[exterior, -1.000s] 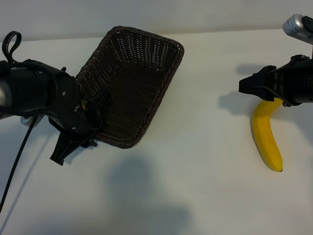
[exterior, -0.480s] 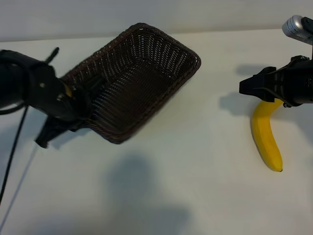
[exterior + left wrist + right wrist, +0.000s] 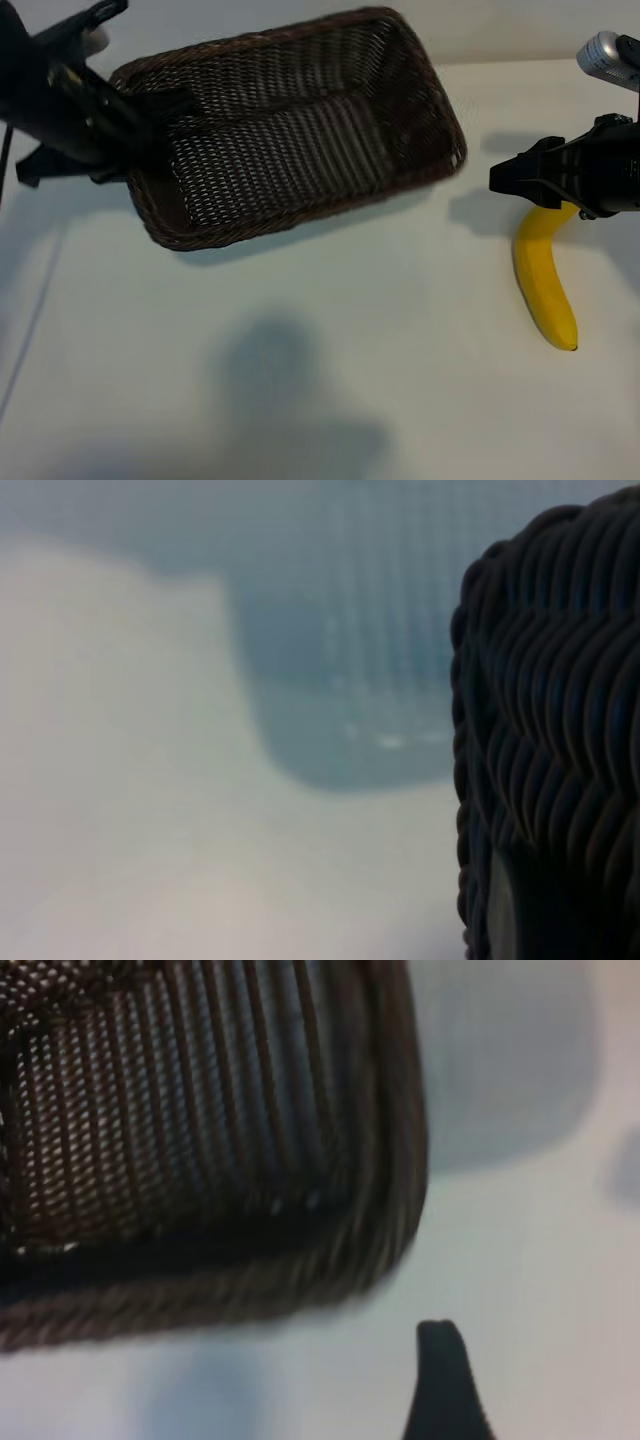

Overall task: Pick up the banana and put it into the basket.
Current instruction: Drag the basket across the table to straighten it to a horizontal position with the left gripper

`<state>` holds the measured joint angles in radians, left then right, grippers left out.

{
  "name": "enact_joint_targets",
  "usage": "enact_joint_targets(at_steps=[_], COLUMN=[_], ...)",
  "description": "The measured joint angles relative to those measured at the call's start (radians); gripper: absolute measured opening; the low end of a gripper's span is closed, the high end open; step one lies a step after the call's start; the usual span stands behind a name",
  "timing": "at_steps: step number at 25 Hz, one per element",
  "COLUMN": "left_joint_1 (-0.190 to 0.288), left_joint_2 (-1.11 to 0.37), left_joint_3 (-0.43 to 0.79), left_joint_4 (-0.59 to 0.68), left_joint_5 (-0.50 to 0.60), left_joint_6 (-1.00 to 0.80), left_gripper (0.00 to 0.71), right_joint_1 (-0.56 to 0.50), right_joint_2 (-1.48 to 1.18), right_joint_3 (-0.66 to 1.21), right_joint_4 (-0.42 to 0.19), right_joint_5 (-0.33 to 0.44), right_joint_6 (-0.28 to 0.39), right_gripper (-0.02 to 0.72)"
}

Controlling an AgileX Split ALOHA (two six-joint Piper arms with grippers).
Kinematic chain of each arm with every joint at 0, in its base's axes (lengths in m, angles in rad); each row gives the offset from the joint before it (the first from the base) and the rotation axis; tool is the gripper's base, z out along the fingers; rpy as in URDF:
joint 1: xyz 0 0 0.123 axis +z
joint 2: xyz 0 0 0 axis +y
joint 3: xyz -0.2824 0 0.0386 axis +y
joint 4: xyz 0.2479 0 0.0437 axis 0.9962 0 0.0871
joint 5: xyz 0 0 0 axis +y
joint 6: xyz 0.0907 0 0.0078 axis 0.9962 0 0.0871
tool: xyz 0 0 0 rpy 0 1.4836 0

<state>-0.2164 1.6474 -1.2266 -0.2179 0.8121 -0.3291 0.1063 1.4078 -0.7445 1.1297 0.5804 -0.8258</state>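
At the left side of the counter [image 3: 330, 400], the left gripper [image 3: 150, 125] has its fingers closed narrow on the short end of the basket [image 3: 300, 150], one dark finger reaching over the braided rim into the inside; the left wrist view shows that rim's thick weave [image 3: 550, 740] right up against the camera, with a pale patch at its foot. From that grip the basket stretches away toward the middle of the counter, its long side now lying roughly across the exterior view, and it looks tipped, with the far end lifted and a soft shadow under its near edge, though I cannot tell whether any part of it touches the counter. Its inside holds nothing. Behind the grip, the black left arm runs off the upper left corner. Over on the right, the right gripper [image 3: 500, 178] hangs with its fingers set fairly wide and nothing between them; one dark fingertip [image 3: 445, 1380] shows in the right wrist view, pointed toward the basket's rounded corner [image 3: 380, 1210]. Just beneath and behind those fingers lies the banana [image 3: 545, 290], flat on the counter, well apart from the basket, its upper end hidden under the right arm and its dark lower tip pointing toward the counter's near edge.
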Motion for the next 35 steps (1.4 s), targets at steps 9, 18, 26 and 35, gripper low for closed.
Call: enact_joint_targets(at_steps=[9, 18, 26, 35], left_joint_1=[0.018, 0.016, 0.004, 0.004], left_joint_2=[0.176, 0.274, 0.317, 0.363], left_joint_3=[-0.157, -0.159, -0.162, -0.162], left_joint_4=[0.014, -0.082, -0.117, -0.138], left_joint_5=[0.172, 0.114, 0.064, 0.055], left_joint_6=[0.254, 0.323, 0.329, 0.352], left_gripper=[0.156, 0.156, 0.156, 0.156], right_joint_1=[0.000, 0.000, 0.000, 0.000], right_joint_2=[0.000, 0.000, 0.000, 0.000], right_joint_3=[0.000, 0.000, 0.000, 0.000], right_joint_4=[-0.001, -0.001, -0.001, -0.002], right_joint_5=[0.000, 0.000, 0.000, 0.000], right_joint_6=[0.000, 0.000, 0.000, 0.000], right_gripper=[0.473, 0.473, 0.472, 0.472])
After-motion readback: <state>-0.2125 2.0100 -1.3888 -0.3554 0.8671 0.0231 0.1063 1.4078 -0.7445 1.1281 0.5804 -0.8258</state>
